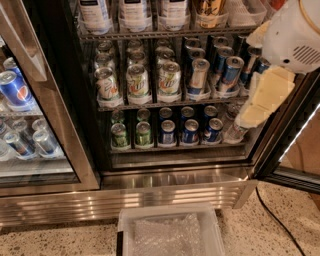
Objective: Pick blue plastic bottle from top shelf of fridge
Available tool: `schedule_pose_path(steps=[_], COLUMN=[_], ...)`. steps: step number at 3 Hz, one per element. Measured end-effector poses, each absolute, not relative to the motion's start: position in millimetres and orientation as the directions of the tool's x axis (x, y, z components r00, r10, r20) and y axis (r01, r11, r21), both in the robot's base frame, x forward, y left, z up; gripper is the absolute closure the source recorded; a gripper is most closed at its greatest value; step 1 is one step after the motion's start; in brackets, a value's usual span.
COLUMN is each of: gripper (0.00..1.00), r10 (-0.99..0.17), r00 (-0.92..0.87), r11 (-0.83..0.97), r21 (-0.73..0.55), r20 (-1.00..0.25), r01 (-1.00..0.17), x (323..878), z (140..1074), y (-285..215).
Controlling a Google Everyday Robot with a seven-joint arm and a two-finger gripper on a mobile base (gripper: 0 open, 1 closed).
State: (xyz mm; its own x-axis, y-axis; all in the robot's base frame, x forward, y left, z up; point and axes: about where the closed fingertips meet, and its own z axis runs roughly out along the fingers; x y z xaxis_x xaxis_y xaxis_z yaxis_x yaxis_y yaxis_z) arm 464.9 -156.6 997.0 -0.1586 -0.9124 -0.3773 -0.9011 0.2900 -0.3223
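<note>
The fridge (175,186) stands open in front of me. Its top shelf (150,34) runs along the upper edge of the view and holds three clear bottles with pale labels and dark bands; only their lower parts show. The middle one is the blue plastic bottle (135,12). An amber bottle (209,10) stands to their right. My white arm (295,35) comes in from the upper right. The cream-coloured gripper (262,97) hangs below it, in front of the right end of the can racks, lower than the top shelf and right of the bottles.
Two racks of cans (165,80) fill the fridge below the top shelf. A small crinkled water bottle (235,131) lies at the lower rack's right end. The neighbouring cooler with Pepsi cans (12,87) is on the left. The open glass door (292,150) is on the right. A white bin (170,230) and a black cable (272,215) are on the floor.
</note>
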Motion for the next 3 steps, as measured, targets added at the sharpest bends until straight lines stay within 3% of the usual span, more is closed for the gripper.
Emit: schedule_pose_path(steps=[1,3], gripper=[0.0,0.0], r10=[-0.835,-0.823], r00=[-0.194,-0.169], r11=[0.405,0.423], r21=[-0.338,-0.387], r20=[-0.514,-0.542], r01=[-0.849,-0.819], x=[471.7,491.0], z=[1006.9,1016.7], y=[-128.5,-117.5])
